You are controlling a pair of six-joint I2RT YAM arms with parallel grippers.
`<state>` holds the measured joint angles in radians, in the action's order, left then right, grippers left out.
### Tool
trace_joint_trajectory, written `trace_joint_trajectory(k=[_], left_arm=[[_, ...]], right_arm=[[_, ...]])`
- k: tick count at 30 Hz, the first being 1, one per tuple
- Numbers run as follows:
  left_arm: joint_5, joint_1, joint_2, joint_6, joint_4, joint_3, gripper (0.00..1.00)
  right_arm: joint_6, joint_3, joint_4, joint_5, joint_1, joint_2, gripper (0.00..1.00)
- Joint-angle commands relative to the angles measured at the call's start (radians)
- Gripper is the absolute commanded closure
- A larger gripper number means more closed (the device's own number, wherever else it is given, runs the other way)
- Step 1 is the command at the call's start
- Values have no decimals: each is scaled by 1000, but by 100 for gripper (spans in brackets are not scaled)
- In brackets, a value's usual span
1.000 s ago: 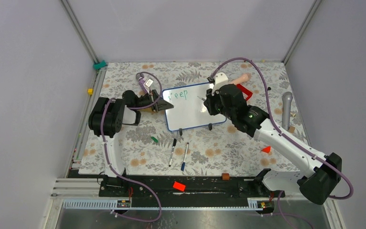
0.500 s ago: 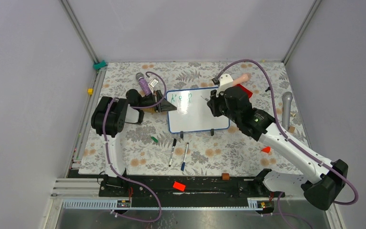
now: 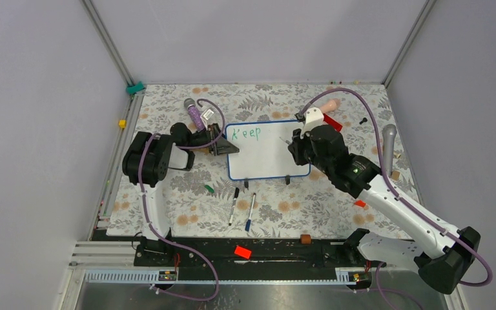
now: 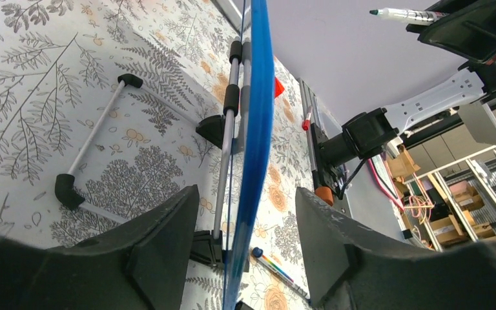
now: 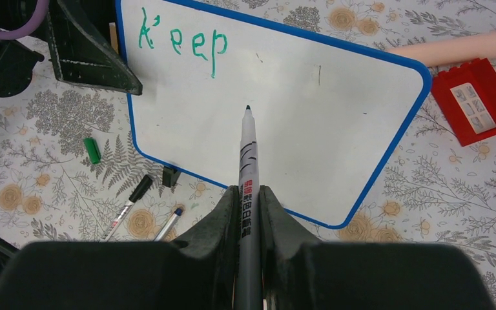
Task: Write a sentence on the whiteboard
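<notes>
Right gripper first: its two black fingers are pressed tight on a slim grey-and-black marker pen. The nib points forward over the middle of the small glossy white whiteboard with the thin blue rim. From the left wrist view, that nib hangs clear of the board face, not touching.

Over to the left gripper: jaws spread, one finger either side of the board's blue edge. There's a gap showing on both sides, so nothing is pinched there.

The whiteboard stands on its short black feet in the middle of the floral-patterned tablecloth, between the two arms. The green marker writing sits in the board's upper left corner and reads just "Keep".

In front of the board lie two loose marker pens, side by side, with a small green cap a little to their left. A red plastic block rests beside the board's far right corner.
</notes>
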<state>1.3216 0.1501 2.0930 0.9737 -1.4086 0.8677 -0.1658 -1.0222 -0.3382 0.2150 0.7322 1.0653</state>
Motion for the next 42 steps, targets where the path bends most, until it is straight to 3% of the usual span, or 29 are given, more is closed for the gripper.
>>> trace_joint_trajectory(k=[1, 6, 10, 22, 29, 34, 37, 39, 42], left_arm=[[-51, -27, -80, -35, -61, -54, 39], [-98, -36, -163, -110, -57, -147, 31], [-95, -34, -150, -91, -58, -133, 34], [-96, -22, -158, -98, -59, -137, 56], [-119, -22, -160, -83, -60, -154, 79], [-104, -26, -176, -111, -60, -166, 72], [-78, -26, -131, -67, -61, -116, 57], [-66, -26, -90, -31, -62, -77, 41], [-62, -26, -84, -27, -63, -64, 36]], right_arm=[[-19, 7, -8, 20, -2, -19, 100], [-34, 10, -11, 17, -3, -29, 100], [-45, 9, -12, 15, -3, -38, 100], [-66, 13, -18, 9, -3, -64, 100], [-65, 20, -19, 7, -4, -72, 100], [-64, 25, -19, 7, -3, -81, 100], [-62, 27, -19, 7, -3, -84, 100], [-63, 25, -19, 7, -2, -82, 100], [-63, 24, -17, 7, -3, -78, 100]])
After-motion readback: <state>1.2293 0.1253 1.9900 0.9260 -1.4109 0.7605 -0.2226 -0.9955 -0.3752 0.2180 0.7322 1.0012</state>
